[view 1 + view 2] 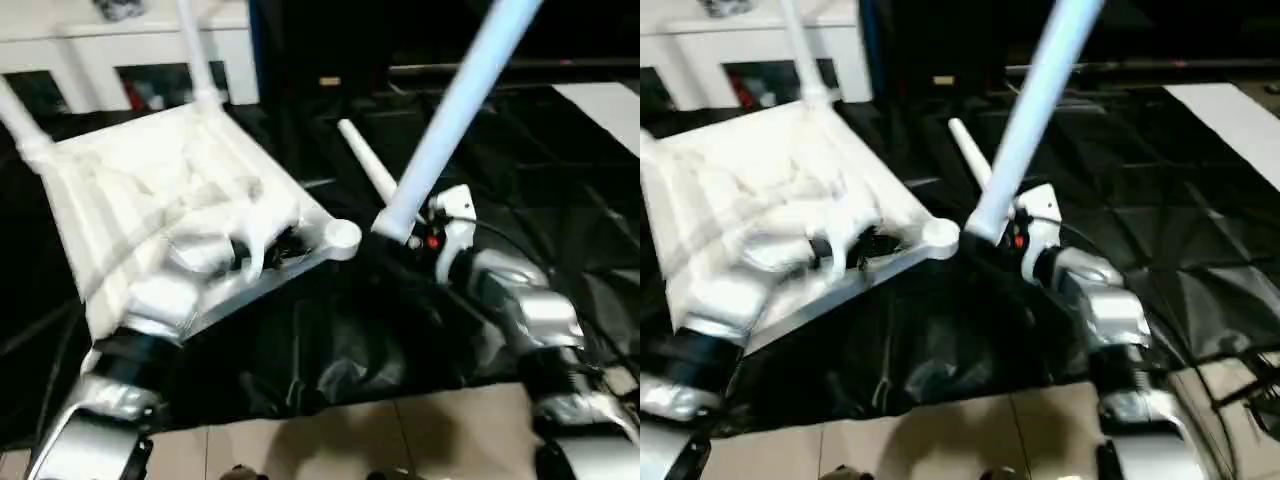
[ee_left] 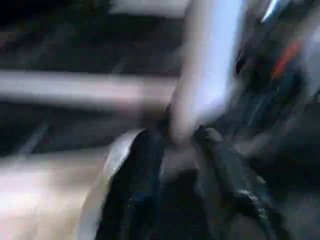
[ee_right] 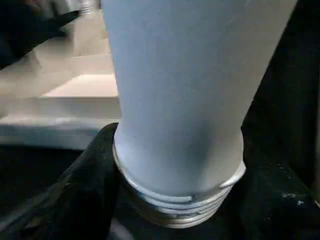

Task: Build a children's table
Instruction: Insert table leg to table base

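Tabletop (image 1: 150, 190): underside up on the black-covered work table (image 1: 560, 170) — two legs already standing in its far corners.
Right gripper (image 1: 415, 232): pinching a loose leg (image 1: 455, 110) near its threaded end, just beside the near corner socket (image 1: 341, 236).
Left gripper (image 1: 262, 248): over the tabletop's near edge — jaws' state unclear.
Fourth leg (image 1: 366, 165): lying on the cloth behind.

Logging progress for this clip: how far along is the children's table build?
Two legs already stand in the far sockets of the upturned tabletop. The right gripper holds a third leg by its threaded end, close to the empty near corner socket; the left gripper is moving above the tabletop's edge. A fourth leg lies loose on the black table.
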Tool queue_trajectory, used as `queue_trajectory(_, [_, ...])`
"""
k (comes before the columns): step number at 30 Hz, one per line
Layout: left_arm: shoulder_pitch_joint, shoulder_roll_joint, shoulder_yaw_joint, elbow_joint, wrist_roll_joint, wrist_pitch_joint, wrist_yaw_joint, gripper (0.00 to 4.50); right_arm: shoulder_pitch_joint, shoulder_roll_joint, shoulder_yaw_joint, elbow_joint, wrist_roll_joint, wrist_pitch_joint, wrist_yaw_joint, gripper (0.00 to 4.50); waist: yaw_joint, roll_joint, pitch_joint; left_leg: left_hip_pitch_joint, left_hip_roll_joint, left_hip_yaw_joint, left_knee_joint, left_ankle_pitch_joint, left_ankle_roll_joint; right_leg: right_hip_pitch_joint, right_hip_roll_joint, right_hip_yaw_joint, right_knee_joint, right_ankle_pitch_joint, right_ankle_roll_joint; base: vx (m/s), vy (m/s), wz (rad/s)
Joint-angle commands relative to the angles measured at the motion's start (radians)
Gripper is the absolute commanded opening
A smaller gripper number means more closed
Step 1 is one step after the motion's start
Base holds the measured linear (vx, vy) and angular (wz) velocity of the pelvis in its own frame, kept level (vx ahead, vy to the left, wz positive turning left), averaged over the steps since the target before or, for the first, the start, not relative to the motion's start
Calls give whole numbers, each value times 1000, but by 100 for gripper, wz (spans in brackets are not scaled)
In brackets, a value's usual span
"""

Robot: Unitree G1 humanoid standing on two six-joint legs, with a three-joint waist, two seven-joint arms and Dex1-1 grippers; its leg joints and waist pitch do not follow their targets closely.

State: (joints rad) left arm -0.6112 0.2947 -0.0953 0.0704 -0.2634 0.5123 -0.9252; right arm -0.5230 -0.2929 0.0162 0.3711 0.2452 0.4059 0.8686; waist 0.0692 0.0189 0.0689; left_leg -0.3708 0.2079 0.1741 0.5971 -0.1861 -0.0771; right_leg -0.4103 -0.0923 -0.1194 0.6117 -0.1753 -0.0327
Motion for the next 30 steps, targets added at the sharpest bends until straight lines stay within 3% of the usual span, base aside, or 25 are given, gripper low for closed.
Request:
queue_trajectory(1, [-16, -18, 18, -25, -73, 57, -25, 164, 6, -19, 17, -41, 28, 37, 47, 276, 4, -11, -76, 5, 23, 2, -61, -134, 70, 67, -57, 63, -69, -191, -231, 0, 0, 0])
queue_trajectory(5, [-76, -100, 28, 27, -122, 119, -5, 196, 9, -69, 56, -101, 79, 126, 159, 276, 12, -18, -78, 4, 20, 2, -58, -116, 74, 69, -54, 63, -74, -219, -194, 0, 0, 0])
queue_trajectory(7, [-99, -131, 22, 81, -119, 131, 21, 211, 5, -88, 68, -119, 108, 170, 212, 276, 19, -15, -80, 3, 17, 2, -55, -98, 83, 71, -52, 61, -76, -214, -179, 0, 0, 0])
queue_trajectory(11, [-107, -153, 24, 105, -135, 139, 34, 249, 9, -110, 90, -130, 106, 184, 260, 276, 20, -15, -85, -2, 16, -1, -52, -72, 89, 75, -52, 59, -72, -170, -178, 0, 0, 0])
queue_trajectory(13, [-117, -183, 49, 108, -191, 173, 35, 274, 17, -131, 104, -150, 121, 211, 298, 276, 22, -16, -87, -1, 16, 0, -49, -63, 92, 75, -51, 59, -68, -144, -195, 0, 0, 0])
queue_trajectory(15, [-126, -195, 50, 125, -190, 175, 43, 287, 24, -147, 119, -169, 129, 227, 321, 276, 26, -15, -88, 0, 19, -1, -49, -57, 102, 75, -52, 59, -65, -119, -211, 0, 0, 0])
queue_trajectory(20, [-155, -213, 63, 212, -142, 141, 113, 323, 28, -168, 140, -178, 122, 236, 337, 276, 26, -19, -85, 1, 15, 0, -48, -83, 94, 75, -51, 57, -76, -187, -184, 0, 0, 0])
queue_trajectory(24, [-178, -240, 142, 241, -212, 151, 144, 356, 23, -174, 147, -171, 114, 232, 341, 276, 26, -21, -88, -4, 14, -2, -47, -66, 93, 79, -52, 55, -72, -171, -181, 0, 0, 0])
queue_trajectory(25, [-181, -242, 150, 242, -222, 156, 149, 356, 21, -174, 148, -170, 113, 230, 341, 276, 26, -23, -89, -4, 15, -2, -46, -63, 94, 79, -52, 55, -71, -164, -182, 0, 0, 0])
queue_trajectory(26, [-188, -245, 164, 247, -234, 164, 159, 320, 18, -175, 149, -166, 111, 228, 339, 276, 26, -23, -90, -4, 14, -2, -45, -60, 97, 78, -52, 54, -70, -159, -186, 0, 0, 0])
queue_trajectory(27, [-196, -246, 177, 256, -243, 168, 168, 320, 14, -174, 149, -160, 109, 226, 335, 276, 27, -18, -90, -3, 14, -2, -44, -57, 99, 77, -52, 54, -70, -159, -187, 0, 0, 0])
queue_trajectory(30, [-205, -250, 195, 271, -254, 169, 188, 316, 7, -171, 146, -153, 110, 223, 328, 276, 29, -18, -90, -1, 16, -2, -44, -55, 105, 76, -51, 54, -69, -144, -197, 0, 0, 0])
